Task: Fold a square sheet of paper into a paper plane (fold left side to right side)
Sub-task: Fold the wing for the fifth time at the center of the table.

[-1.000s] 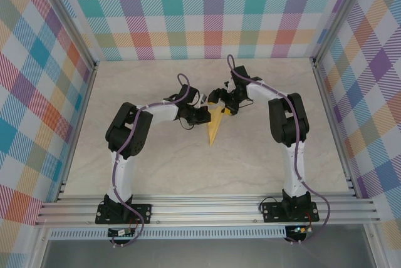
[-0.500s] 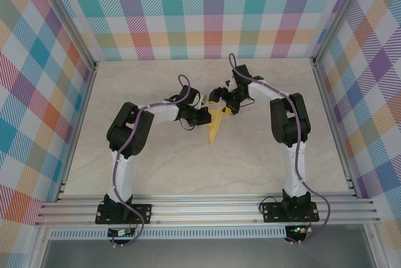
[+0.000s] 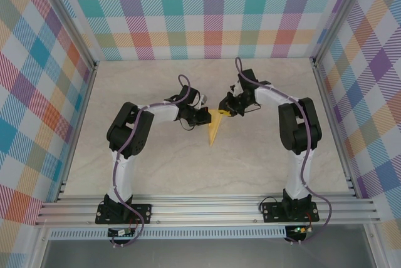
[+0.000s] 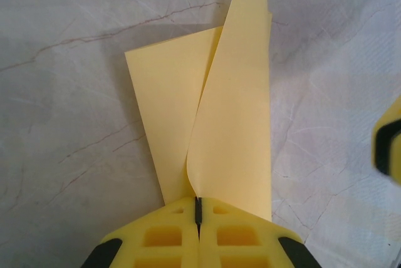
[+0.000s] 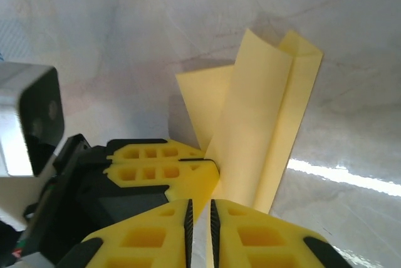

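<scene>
Left gripper (image 4: 197,210) clamped on the paper plane (image 4: 232,124); the paper's near edge is hidden behind its fingers (image 4: 163,237). Count: one paper, two grippers. Paper is a yellow, narrow wedge lying mid-table (image 3: 156,161), one flap curled up off the flat layer. Right gripper (image 5: 200,215) sits at the wide end, fingers almost together; can't tell if it's pinching paper.

A pale marbled worktop (image 3: 163,168) with faint reddish veins, enclosed on three sides by walls (image 3: 188,11) in pastel plaid. Silver aluminium rails (image 3: 207,208) run along the near edge. Light is even.
</scene>
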Controlling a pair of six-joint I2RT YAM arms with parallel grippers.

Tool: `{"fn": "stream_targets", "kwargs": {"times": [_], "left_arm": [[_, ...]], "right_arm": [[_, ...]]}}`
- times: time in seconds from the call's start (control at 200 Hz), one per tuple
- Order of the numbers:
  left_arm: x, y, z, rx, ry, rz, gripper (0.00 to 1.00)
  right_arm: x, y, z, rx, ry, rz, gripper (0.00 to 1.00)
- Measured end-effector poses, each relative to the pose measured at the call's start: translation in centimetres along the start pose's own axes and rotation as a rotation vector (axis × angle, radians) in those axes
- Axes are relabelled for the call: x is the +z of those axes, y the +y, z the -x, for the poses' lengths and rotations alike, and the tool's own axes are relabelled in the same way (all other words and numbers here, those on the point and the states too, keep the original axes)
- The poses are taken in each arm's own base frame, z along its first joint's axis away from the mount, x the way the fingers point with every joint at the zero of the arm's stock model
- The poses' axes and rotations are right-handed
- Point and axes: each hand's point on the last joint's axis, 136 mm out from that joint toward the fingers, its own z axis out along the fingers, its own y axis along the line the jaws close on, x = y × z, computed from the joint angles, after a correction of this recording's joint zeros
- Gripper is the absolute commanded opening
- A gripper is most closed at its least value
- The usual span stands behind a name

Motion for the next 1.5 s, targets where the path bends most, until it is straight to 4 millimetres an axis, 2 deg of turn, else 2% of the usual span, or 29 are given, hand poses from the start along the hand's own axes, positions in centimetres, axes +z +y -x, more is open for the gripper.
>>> {"fn": "stream_targets", "kwargs": {"times": [0.185,0.44,1.05,1.335,1.5], "left_arm": [[0.0,0.0,0.0,0.000,0.000,0.000,0.04],[0.0,0.0,0.0,0.001,0.000,0.000,0.04],[0.0,0.0,0.0,0.003,0.001,0.000,0.04],[-0.2,-0.2,0.0,0.008,0.000,0.001,0.17],[-2.0,-0.6,0.0,0.004,-0.015,0.014,0.27]], "right_arm": [[1.6,0.4,-1.2,-0.009,0.042,0.004,0.11],[3.8,-1.0,-2.2,0.010,0.090,-0.028,0.11],[4.2,-2.5,-2.2,0.028,0.083,-0.088,0.11],[4.6,-2.8,-2.5,0.027,0.091,-0.069,0.11],[4.6,-2.7,-2.5,0.025,0.092,-0.065,0.11]]}}
